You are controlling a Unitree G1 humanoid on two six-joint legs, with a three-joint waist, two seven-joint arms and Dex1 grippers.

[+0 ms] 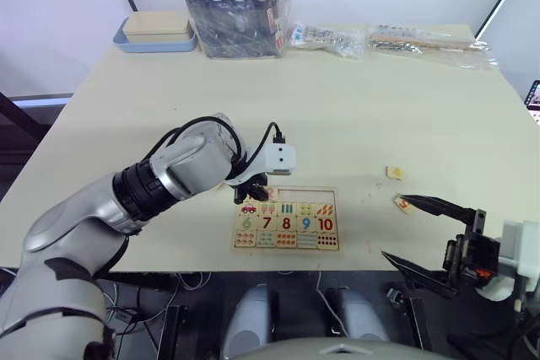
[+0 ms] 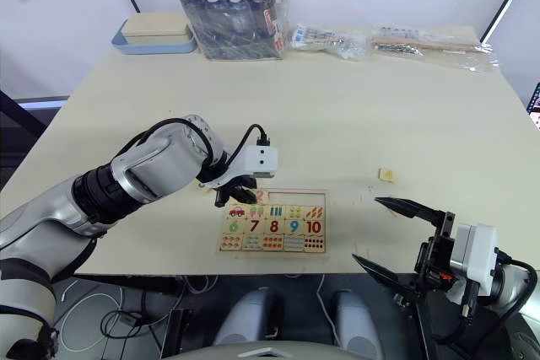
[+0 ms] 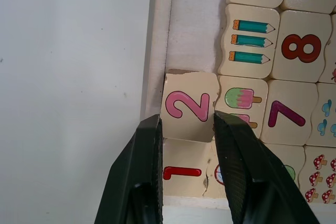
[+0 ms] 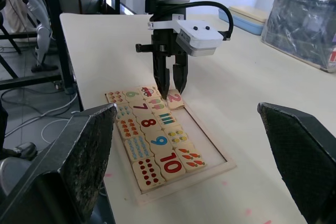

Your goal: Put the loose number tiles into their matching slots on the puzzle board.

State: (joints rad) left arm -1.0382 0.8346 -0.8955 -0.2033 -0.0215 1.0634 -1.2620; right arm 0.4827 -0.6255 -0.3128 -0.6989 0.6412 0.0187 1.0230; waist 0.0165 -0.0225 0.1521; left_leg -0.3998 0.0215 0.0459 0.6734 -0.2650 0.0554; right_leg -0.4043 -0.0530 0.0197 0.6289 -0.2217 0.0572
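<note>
The puzzle board [image 1: 308,196] lies near the table's front edge, with printed squares 6 to 10 and picture squares filling its lower rows. My left gripper [image 3: 186,121] stands over the board's left end, fingers against the sides of the pink number 2 tile [image 3: 189,106]. That tile sits slightly tilted in the top row beside the red number 1 tile [image 3: 181,171], which lies flat in its slot. Two loose tiles rest to the right, one [image 1: 394,173] farther back and one [image 1: 402,203] at my right gripper's upper fingertip. My right gripper [image 1: 395,227] hangs wide open by the front edge, holding nothing.
At the table's back stand a blue lidded tray [image 1: 156,33], a bulky plastic bag of packets [image 1: 238,10], and flat plastic packets [image 1: 337,40] stretching to the right [image 1: 430,40]. The board's top row right of the 2 tile is bare [image 4: 205,140].
</note>
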